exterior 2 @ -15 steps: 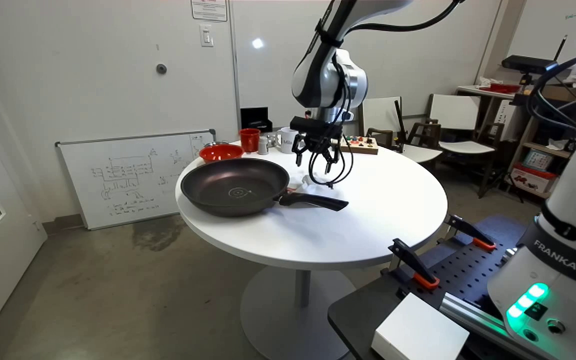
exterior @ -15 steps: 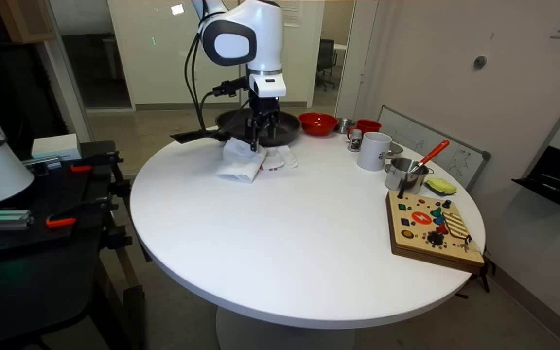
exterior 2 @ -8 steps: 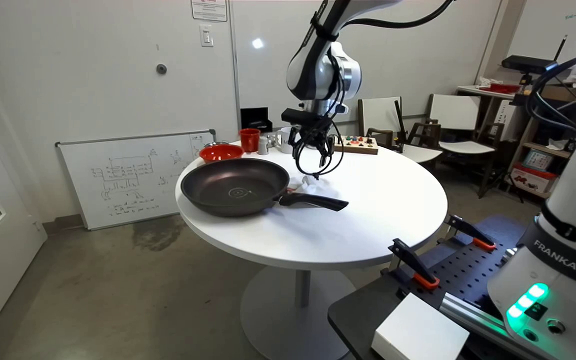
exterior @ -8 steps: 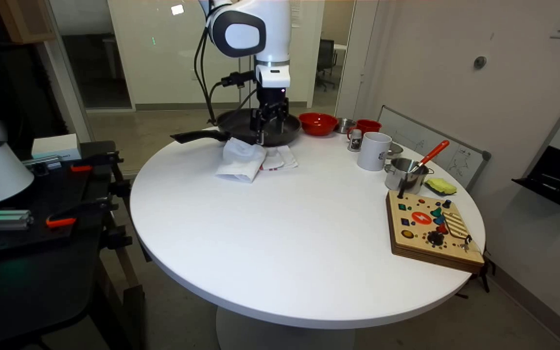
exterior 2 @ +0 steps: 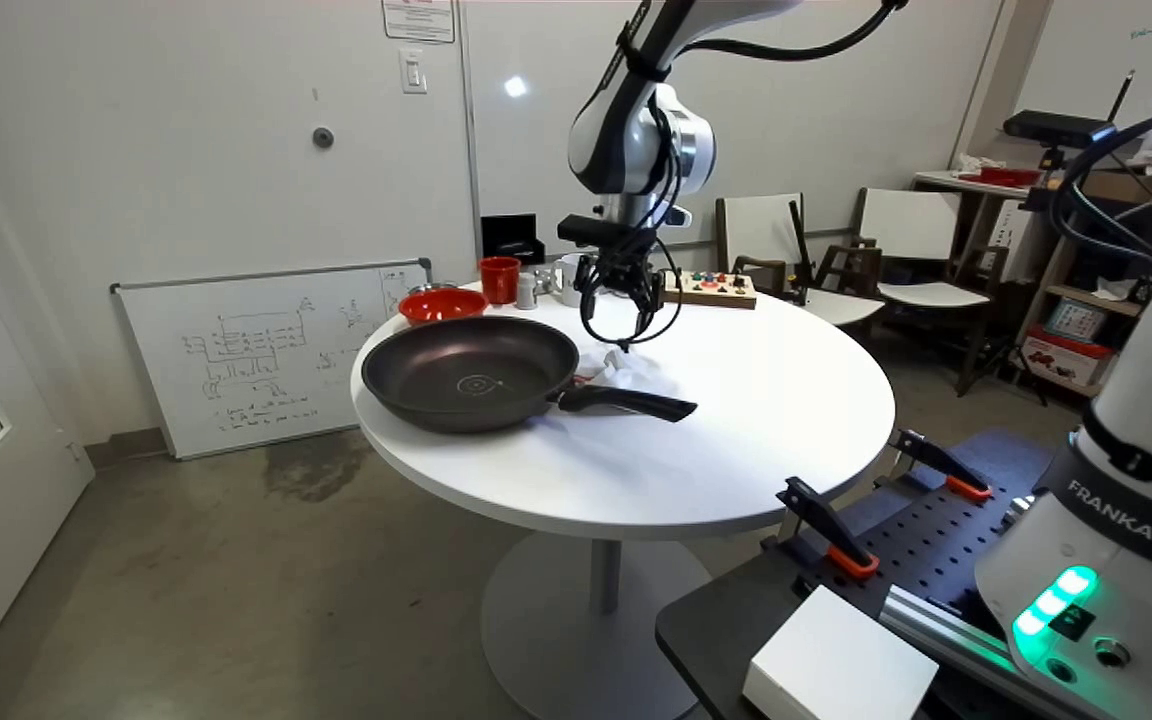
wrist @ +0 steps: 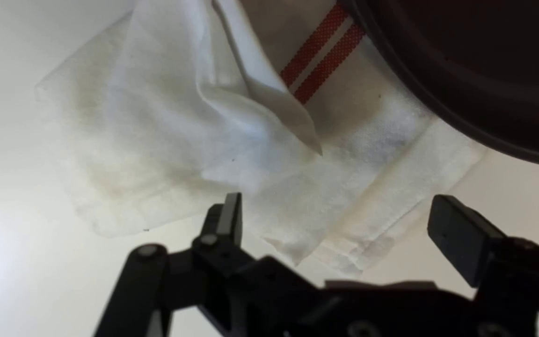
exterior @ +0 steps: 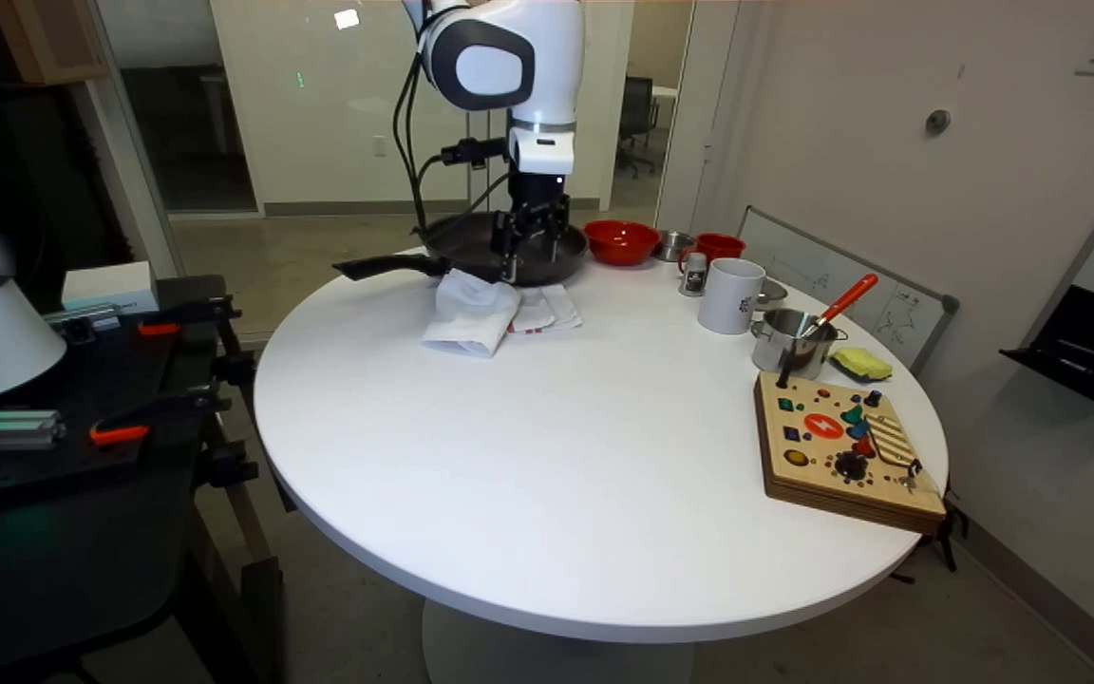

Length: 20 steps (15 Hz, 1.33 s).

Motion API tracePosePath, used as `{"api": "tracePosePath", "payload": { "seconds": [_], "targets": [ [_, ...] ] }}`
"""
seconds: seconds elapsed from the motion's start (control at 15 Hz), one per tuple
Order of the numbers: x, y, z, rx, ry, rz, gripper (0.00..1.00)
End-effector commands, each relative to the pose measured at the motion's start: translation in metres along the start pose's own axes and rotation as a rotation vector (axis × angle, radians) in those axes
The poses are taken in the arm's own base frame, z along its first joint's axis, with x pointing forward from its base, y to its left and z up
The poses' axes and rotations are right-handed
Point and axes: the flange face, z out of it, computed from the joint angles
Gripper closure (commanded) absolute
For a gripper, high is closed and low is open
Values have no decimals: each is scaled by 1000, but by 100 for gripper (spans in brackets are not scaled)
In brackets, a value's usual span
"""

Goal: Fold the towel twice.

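Wrist view: white cloth towel with two red stripes (wrist: 157, 140), lying rumpled, part of it between the fingers (wrist: 461, 238) of the black hand (wrist: 337, 217) as the camera looks down; a flap is turned over the rest, its pointed corner ending near the middle of the cloth.
Hand: unclenched, fingers wide apart and aimed downward below a white arm with dark trim (exterior: 547, 57); whether either fingertip touches the cloth, I cannot tell.
Towel's place: on the round white tabletop (exterior: 547, 475), beside the round dark frying pan (exterior 2: 471, 380), whose rim covers part of it in the wrist view; whether they touch is unclear.
Pan handle (exterior 2: 626, 402): black, reaching out along one side of the towel.
Bowl: glossy red bowl (exterior: 621, 243), just beside the pan in both exterior views.
Mugs: red mug (exterior: 720, 247) and white cylindrical mug (exterior: 730, 296), with a small grey-topped shaker (exterior: 693, 275) just beside them.
Pot: shiny steel pot (exterior: 775, 344), a red-handled utensil (exterior: 848, 298) standing tilted in it; a yellow pad (exterior: 860, 363) lies just beside.
Wooden box: flat pale box with coloured knobs and buttons (exterior: 818, 461), at the tabletop's edge, well apart from the towel.
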Motion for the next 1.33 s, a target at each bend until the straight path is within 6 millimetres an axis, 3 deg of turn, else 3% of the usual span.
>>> {"api": "tracePosePath", "payload": {
  "seconds": [0.0,0.4,0.67,0.73,0.87,1.0,1.27],
  "targets": [
    [13,-19,13,-16,-84,25,0],
    [33,-37,32,-60,-124,58,0],
    [40,-39,42,-63,-128,61,1],
    [41,-38,45,-66,-124,65,20],
    [43,-35,49,-69,-129,69,22],
    [45,-32,52,-73,-132,72,44],
    [47,-27,56,-83,-138,76,76]
  ]
}}
